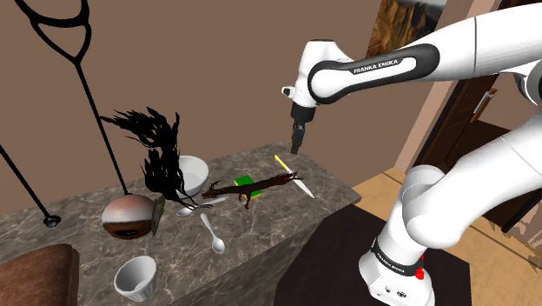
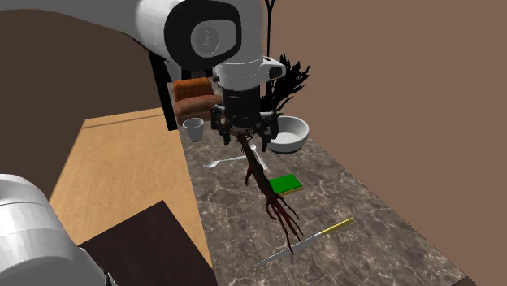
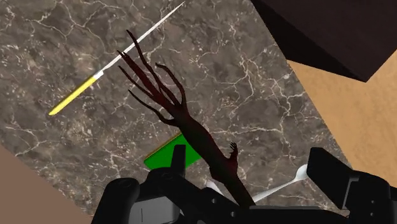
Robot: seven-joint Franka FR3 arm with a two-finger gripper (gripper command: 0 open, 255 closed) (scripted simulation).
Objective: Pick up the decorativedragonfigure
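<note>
A black two-finger gripper (image 3: pixel 249 159) is shown hovering above a dark marble counter (image 3: pixel 254 76) veined with white. Its fingers (image 3: pixel 179 159) are spread apart and nothing is clasped. Below and between them a slender, dark red dragon figure (image 3: pixel 191 125) is laid flat, with thin spiky branches fanned out beyond the fingertips. A flat green block (image 3: pixel 159 158) is tucked beside the figure, and a yellow-handled knife (image 3: pixel 118 58) is set past the spikes.

"Where did the dragon figure (image 1: pixel 261 183) lie?"

"On the desk (image 1: pixel 334 193), stretched between the bowl (image 1: pixel 195 169) and the knife (image 1: pixel 295 178), with a flat pad (image 1: pixel 245 180) just beside it."

"And the spoon (image 1: pixel 213 232)?"

"Also on the desk, between the figure and the cup (image 1: pixel 136 276)."
</note>
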